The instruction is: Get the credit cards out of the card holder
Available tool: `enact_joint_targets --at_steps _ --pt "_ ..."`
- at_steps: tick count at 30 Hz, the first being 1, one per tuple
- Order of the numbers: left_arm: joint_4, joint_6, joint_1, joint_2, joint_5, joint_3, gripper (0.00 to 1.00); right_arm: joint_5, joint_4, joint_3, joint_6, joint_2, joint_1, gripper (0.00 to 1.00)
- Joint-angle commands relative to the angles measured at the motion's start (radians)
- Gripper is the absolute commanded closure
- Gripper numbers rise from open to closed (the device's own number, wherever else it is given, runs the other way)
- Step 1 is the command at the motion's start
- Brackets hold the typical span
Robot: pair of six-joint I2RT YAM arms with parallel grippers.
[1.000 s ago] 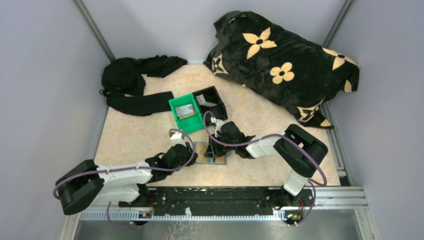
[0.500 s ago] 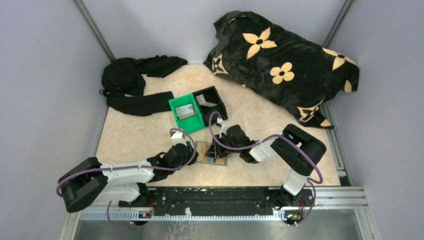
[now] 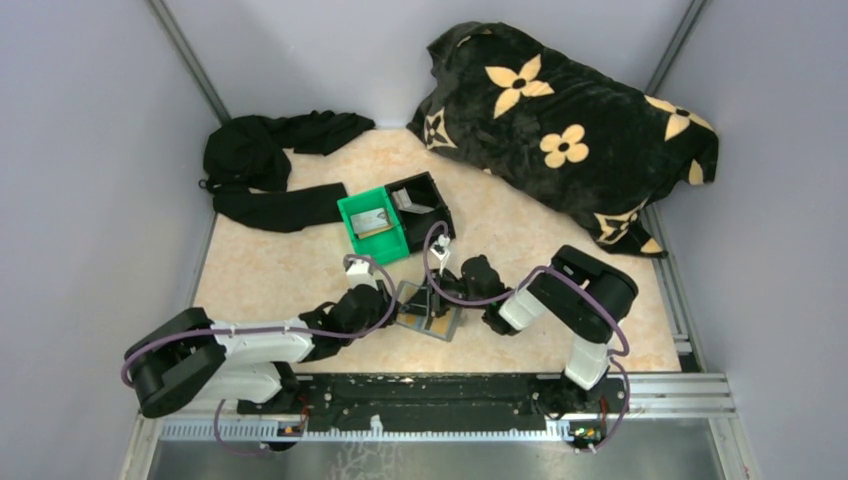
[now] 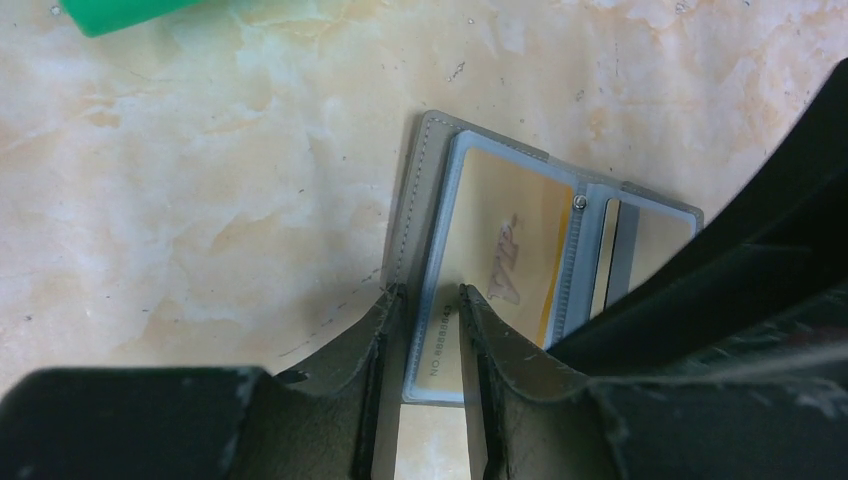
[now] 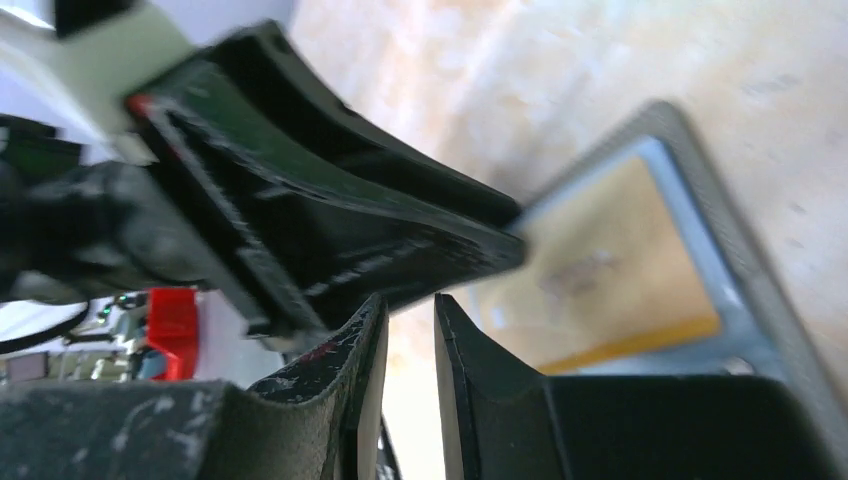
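Note:
The grey-blue card holder (image 3: 430, 320) lies open on the table between my two grippers. In the left wrist view, its grey border (image 4: 425, 150) frames a golden-tan credit card (image 4: 505, 240) under a clear sleeve. The other panel shows a grey strip (image 4: 620, 250). My left gripper (image 4: 430, 295) stands over the holder's near left edge, jaws a narrow gap apart, pinching nothing; it also shows from above (image 3: 392, 300). My right gripper (image 5: 410, 300), also narrowly open and empty, hovers at the holder's (image 5: 735, 250) other side beside the card (image 5: 600, 270).
A green bin (image 3: 350, 212) holding a silvery card (image 3: 372, 220) and a black bin (image 3: 432, 186) stand just behind the holder. Black clothing (image 3: 265, 165) lies at the back left. A black flowered blanket (image 3: 570, 130) lies at the back right.
The holder has shifted and turned a little toward the front right. The right gripper has lifted and turned a little, and both grippers stay at the holder.

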Motion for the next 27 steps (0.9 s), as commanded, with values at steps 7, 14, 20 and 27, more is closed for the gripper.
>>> enact_joint_targets --at_steps 7,14,20,27 --pt "-0.183 0.003 -0.008 0.053 0.106 -0.035 0.67 -0.04 0.147 0.034 0.024 -0.024 0.01 0.76" --pt "-0.287 0.054 -0.008 -0.087 0.042 0.042 0.65 0.097 -0.279 0.032 -0.132 -0.253 0.023 0.83" --pt "-0.332 0.098 -0.006 -0.105 0.005 0.119 0.64 0.228 -0.543 0.061 -0.215 -0.357 0.135 1.0" --pt "-0.356 0.1 -0.003 -0.103 0.015 0.168 0.48 0.351 -0.741 0.067 -0.207 -0.339 0.295 1.0"
